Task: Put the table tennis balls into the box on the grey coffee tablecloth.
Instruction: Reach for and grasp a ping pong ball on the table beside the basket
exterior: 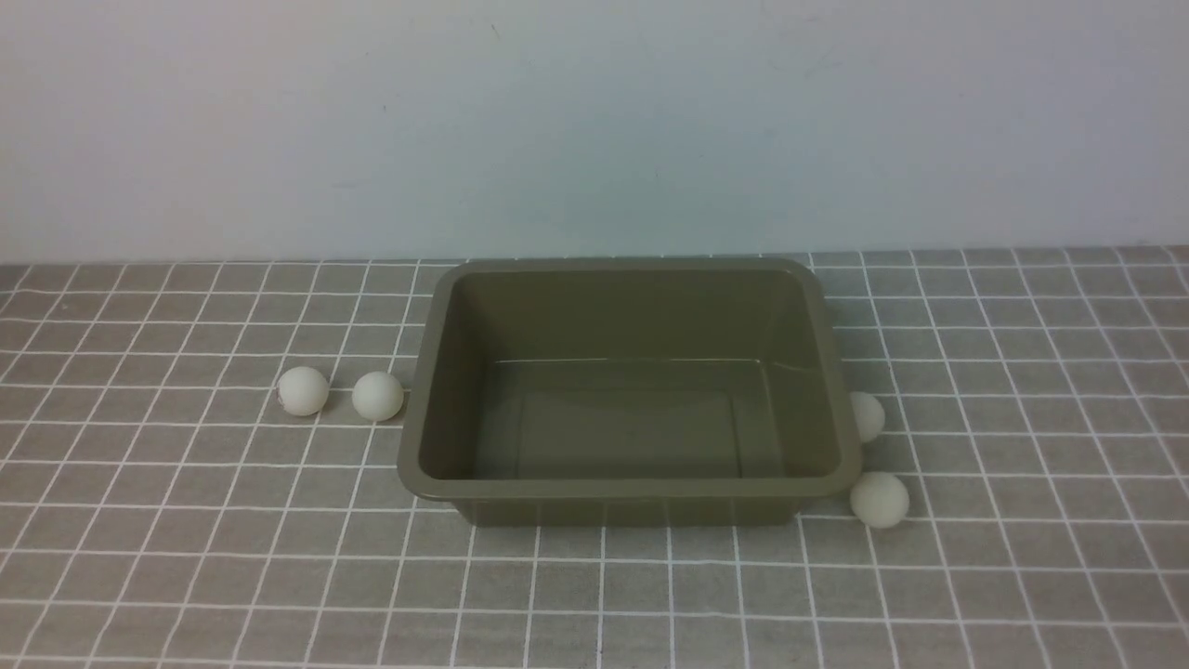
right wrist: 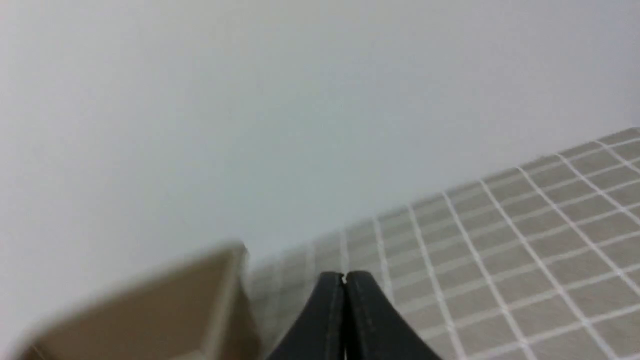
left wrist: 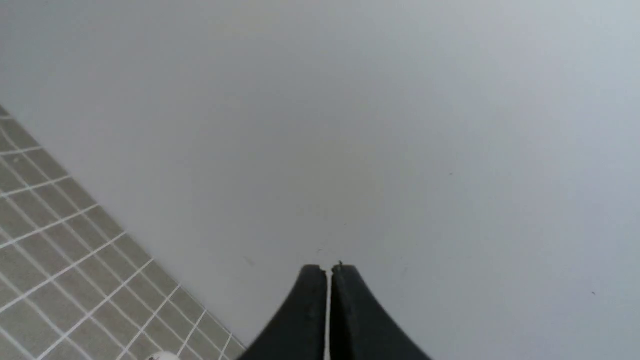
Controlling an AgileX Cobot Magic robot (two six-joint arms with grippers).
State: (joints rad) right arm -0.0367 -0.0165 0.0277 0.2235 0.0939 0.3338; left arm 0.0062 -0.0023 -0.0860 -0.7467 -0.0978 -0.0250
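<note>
The olive-brown box (exterior: 423, 381) stands in the middle of the grey coffee tablecloth (exterior: 186, 557) with nothing inside. Two white table tennis balls (exterior: 303, 390) (exterior: 377, 396) lie to its left. Another ball (exterior: 869, 415) sits half hidden behind the box's right rim, and one more (exterior: 879, 500) lies off its front right corner. Neither arm shows in the front view. My left gripper (left wrist: 328, 270) is shut and empty, held up facing the wall; a sliver of ball (left wrist: 161, 356) peeks below it. My right gripper (right wrist: 344, 276) is shut and empty, beside a blurred corner of the box (right wrist: 210, 280).
A plain pale wall (exterior: 594, 121) rises right behind the cloth's far edge. The checked cloth (right wrist: 525, 240) covers the whole table around the box.
</note>
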